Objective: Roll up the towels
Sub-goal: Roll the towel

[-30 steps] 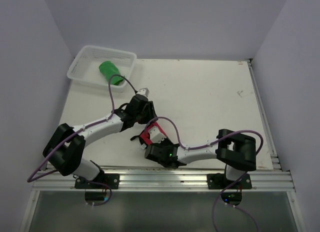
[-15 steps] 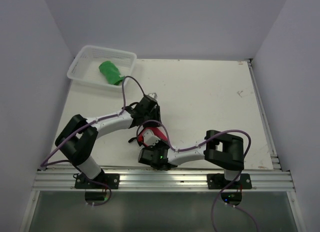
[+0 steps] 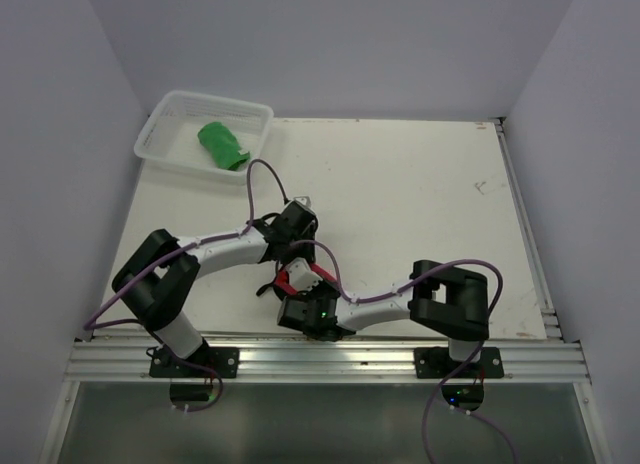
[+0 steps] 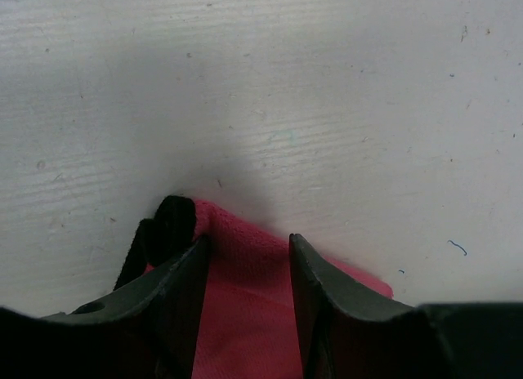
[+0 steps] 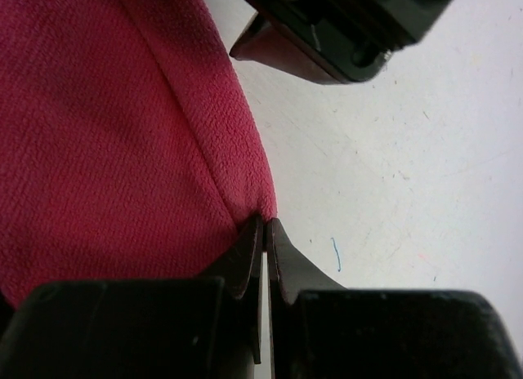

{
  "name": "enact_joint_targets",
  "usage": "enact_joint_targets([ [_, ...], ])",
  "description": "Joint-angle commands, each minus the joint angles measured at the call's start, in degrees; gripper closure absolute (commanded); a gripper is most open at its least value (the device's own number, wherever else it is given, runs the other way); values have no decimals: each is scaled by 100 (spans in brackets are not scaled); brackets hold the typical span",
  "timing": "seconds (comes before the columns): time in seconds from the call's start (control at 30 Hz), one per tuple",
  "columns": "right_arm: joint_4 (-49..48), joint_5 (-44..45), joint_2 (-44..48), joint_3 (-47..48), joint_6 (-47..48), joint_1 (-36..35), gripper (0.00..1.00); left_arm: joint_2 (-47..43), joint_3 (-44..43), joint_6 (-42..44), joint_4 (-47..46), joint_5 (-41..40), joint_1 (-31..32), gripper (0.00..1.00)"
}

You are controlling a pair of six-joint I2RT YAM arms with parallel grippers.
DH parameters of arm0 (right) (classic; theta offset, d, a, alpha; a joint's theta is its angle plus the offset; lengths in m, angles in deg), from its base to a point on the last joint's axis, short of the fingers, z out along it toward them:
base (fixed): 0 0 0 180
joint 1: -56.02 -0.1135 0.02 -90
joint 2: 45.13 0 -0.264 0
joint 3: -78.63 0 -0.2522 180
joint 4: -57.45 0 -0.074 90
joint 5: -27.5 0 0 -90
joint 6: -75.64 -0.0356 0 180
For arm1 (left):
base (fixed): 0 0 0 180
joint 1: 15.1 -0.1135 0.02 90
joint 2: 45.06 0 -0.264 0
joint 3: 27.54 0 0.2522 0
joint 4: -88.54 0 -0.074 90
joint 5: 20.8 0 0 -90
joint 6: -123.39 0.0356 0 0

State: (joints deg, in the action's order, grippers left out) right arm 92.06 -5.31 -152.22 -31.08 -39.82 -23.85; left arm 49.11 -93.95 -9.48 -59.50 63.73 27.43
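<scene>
**Overhead and two wrist views, as I read them from the remote station.**

The white desk (image 3: 420, 214) filled most of the overhead view and was walled on three sides. The left arm (image 3: 215, 249) and the right arm (image 3: 400, 299) both reached inward from their bases at the near edge. Their wrists met left of the desk's middle, close to that edge.

A white mesh basket (image 3: 160, 134) stood at the far left corner, well apart from both wrists. The green towel (image 3: 222, 146) lay inside it, rolled into a short cylinder and set aslant.

The red towel (image 3: 292, 277) lay on the desk between the two wrists. From above I saw only a small patch of it, as the wrists hid the rest.

In the left wrist view the red towel (image 4: 245, 314) filled the gap between the left jaws. They stood partly apart and were closing on it, with cloth between their inner faces. A fold of its dark underside (image 4: 167, 224) showed just outside one finger.

In the right wrist view the red towel (image 5: 98, 134) covered the left part of the picture, and a fold ran down it toward the fingertips. The right jaws were clenched, with their tips together at the towel's corner and touching it. I could not tell whether any cloth was nipped between them. A dark finger (image 5: 286, 52) of the left arm showed at the top of that view, just beside the towel's edge.
</scene>
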Motion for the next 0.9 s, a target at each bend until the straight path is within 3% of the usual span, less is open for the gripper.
enact_joint_targets([
  [0.0, -176, -260, 442, -239, -425, -28, 100, 163, 298, -90, 105, -314, 2, 53],
  [0.2, -634, -603, 873, -591, -583, -19, 100, 233, 430, -64, 105, -490, 19, 69],
  [0.3, -599, -717, 1057, -556, -645, -2, 98, 260, 456, -55, 44, -490, 19, 87],
  [0.33, -607, -779, 1137, -590, -654, 42, 96, 277, 465, -46, 35, -498, 19, 99],
  [0.7, -713, -1464, 2419, -1012, -953, 332, 67, 41, 676, 33, -482, -665, 28, 100],
  [0.83, -958, -2043, 3035, -1372, -1067, 586, 56, -372, 966, 7, -1010, -762, 19, 100],
  [0.87, -1177, -2576, 3280, -1469, -1102, 692, 54, -565, 1027, -2, -1142, -788, 19, 100],
])
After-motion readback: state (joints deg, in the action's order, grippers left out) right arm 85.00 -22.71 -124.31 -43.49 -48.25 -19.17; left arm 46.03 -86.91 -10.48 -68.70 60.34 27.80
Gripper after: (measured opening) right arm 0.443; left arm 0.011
